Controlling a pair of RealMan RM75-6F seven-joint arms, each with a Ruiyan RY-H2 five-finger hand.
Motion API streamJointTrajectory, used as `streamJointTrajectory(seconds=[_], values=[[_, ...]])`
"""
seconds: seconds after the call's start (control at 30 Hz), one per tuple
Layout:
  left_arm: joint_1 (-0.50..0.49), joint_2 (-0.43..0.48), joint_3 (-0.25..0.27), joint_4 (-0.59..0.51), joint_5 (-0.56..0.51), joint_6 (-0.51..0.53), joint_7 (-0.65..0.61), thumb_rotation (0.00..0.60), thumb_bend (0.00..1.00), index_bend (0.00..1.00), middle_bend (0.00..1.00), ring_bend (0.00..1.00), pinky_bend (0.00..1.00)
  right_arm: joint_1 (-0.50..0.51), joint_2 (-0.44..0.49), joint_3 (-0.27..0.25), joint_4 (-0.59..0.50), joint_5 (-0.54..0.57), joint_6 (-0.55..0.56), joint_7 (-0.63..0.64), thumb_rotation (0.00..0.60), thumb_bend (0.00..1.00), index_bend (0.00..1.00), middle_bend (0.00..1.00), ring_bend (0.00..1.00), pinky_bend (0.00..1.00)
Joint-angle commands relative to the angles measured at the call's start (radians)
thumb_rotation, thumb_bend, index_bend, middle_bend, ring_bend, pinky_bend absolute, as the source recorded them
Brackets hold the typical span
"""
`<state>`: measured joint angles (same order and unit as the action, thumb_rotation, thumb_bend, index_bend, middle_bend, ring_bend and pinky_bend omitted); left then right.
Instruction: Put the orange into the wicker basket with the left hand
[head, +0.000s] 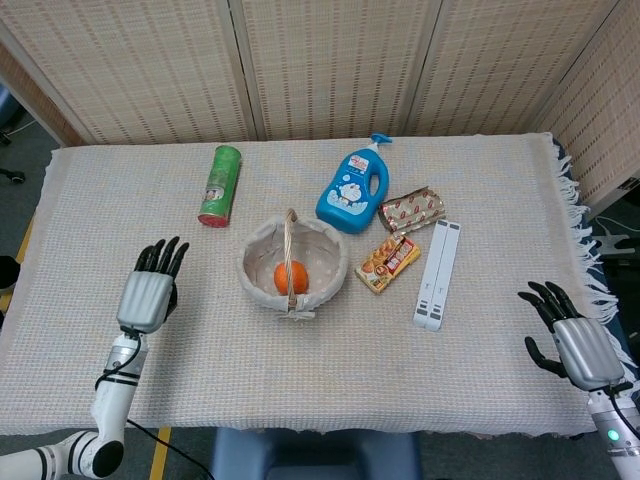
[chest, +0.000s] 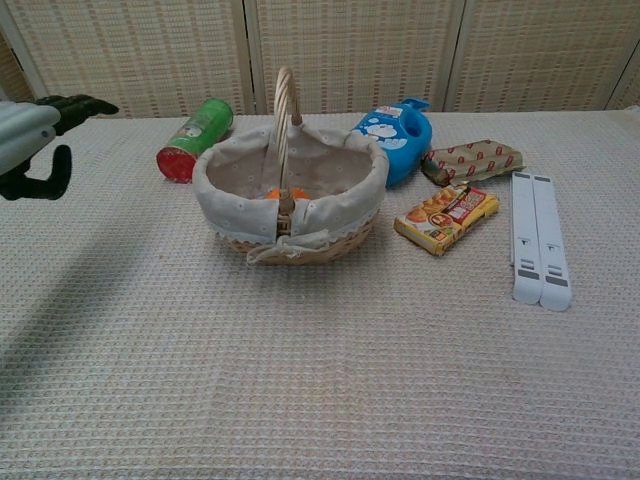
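Note:
The orange (head: 290, 276) lies inside the wicker basket (head: 327, 238), near its handle; in the chest view only a sliver of the orange (chest: 273, 193) shows above the basket's cloth-lined rim (chest: 215, 190). My left hand (head: 148, 290) hovers well left of the basket, fingers spread and holding nothing; its fingertips show at the left edge of the chest view (chest: 35, 135). My right hand (head: 572, 337) rests open at the table's right front corner, far from the basket.
A green can (head: 220, 185) lies behind the basket on the left. A blue bottle (head: 354, 191), a foil snack pack (head: 412, 209), a biscuit packet (head: 388, 263) and a white folded stand (head: 438, 273) lie to the basket's right.

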<state>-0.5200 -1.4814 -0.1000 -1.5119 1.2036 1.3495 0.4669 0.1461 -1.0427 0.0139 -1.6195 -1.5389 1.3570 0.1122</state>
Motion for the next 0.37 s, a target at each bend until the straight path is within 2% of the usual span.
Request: streamJointTrajectory(seconds=[0.03, 0.2, 0.37], values=[[0.127, 0.079, 0.102, 0.014, 0.087, 0.08, -0.153, 0.6, 0.89, 0.0, 0.0, 0.0, 0.13, -0.001, -0.003, 0.001, -0.001, 0.003, 0.002, -0.006, 0.6, 0.35, 0.15, 0.05, 0.0, 0.46], [0.206, 0.113, 0.164, 0.028, 0.121, 0.091, -0.243, 0.6, 0.88, 0.0, 0.0, 0.0, 0.13, -0.002, -0.008, -0.001, -0.005, 0.007, -0.001, -0.023, 0.6, 0.35, 0.15, 0.05, 0.0, 0.46], [0.246, 0.12, 0.183, 0.044, 0.149, 0.097, -0.282, 0.6, 0.85, 0.0, 0.0, 0.0, 0.14, 0.0, -0.013, -0.004, -0.007, 0.011, -0.01, -0.041, 0.6, 0.35, 0.15, 0.05, 0.0, 0.46]])
